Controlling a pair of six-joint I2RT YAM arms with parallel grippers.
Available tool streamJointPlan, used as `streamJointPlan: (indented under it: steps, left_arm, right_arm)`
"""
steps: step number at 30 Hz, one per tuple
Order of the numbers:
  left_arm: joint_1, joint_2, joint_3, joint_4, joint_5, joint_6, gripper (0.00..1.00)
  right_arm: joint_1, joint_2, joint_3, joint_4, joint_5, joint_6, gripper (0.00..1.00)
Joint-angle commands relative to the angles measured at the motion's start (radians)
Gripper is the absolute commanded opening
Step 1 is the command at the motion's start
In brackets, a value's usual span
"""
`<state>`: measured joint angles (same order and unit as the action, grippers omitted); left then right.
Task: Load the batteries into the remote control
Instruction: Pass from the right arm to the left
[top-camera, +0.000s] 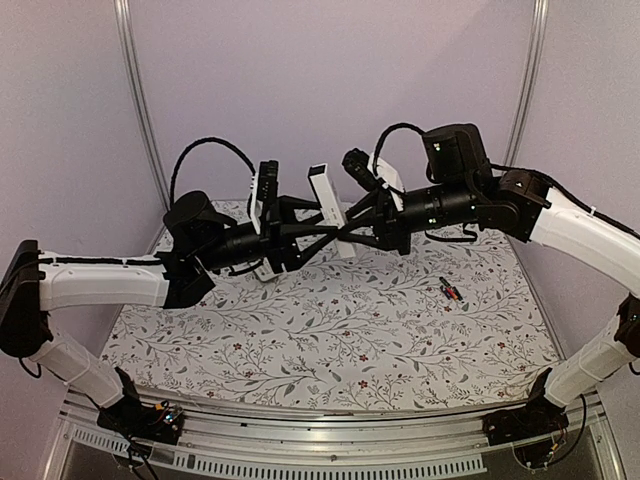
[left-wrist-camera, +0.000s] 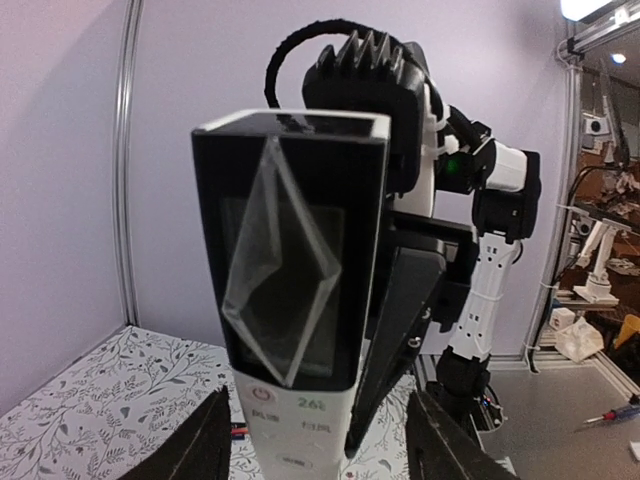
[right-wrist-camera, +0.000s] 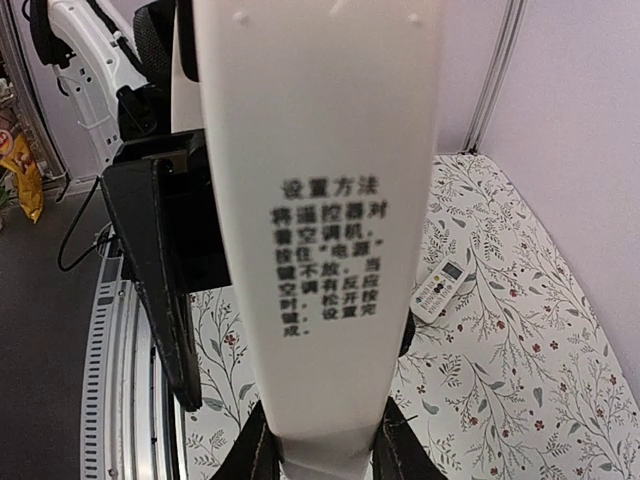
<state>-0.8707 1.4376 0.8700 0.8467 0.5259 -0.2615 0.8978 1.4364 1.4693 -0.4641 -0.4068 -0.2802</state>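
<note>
Right wrist: right end effector (right-wrist-camera: 321, 435) pinching smooth white remote (right-wrist-camera: 320, 200); left end effector (left-wrist-camera: 320, 405) spread.

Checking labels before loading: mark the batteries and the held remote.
batteries (top-camera: 451, 292), top external view, middle of the small cluster
held remote (left-wrist-camera: 295, 285), left wrist view, middle of its screen

A lab booth (panel walls (top-camera: 330, 70), aluminium posts (top-camera: 135, 90))

pale lilac walls (top-camera: 330, 80) and metal corner poles (top-camera: 140, 100) stand behind a leafy floral tablecloth (top-camera: 330, 340).
</note>
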Motion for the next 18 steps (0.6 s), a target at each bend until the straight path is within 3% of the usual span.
streamJointPlan:
  steps: [1, 10, 12, 15, 18]
  left_arm:
    - [-0.008, 0.023, 0.031, 0.009, 0.003, -0.003, 0.53]
    - [-0.01, 0.046, 0.017, 0.062, 0.004, -0.05, 0.02]
    - [-0.01, 0.039, 0.005, 0.082, -0.006, -0.067, 0.0]
    - [-0.01, 0.009, -0.019, 0.122, -0.067, -0.092, 0.0]
    - [-0.01, -0.032, -0.035, 0.164, -0.199, -0.156, 0.0]
  right_arm:
    - [0.004, 0.026, 0.038, -0.057, -0.027, -0.063, 0.0]
    - [0.004, 0.034, 0.028, -0.041, -0.034, -0.076, 0.0]
    - [0.004, 0.031, 0.024, -0.036, -0.023, -0.078, 0.0]
    - [0.004, -0.007, -0.035, 0.036, 0.054, -0.078, 0.54]
    - [0.004, -0.103, -0.177, 0.21, 0.147, -0.089, 0.97]
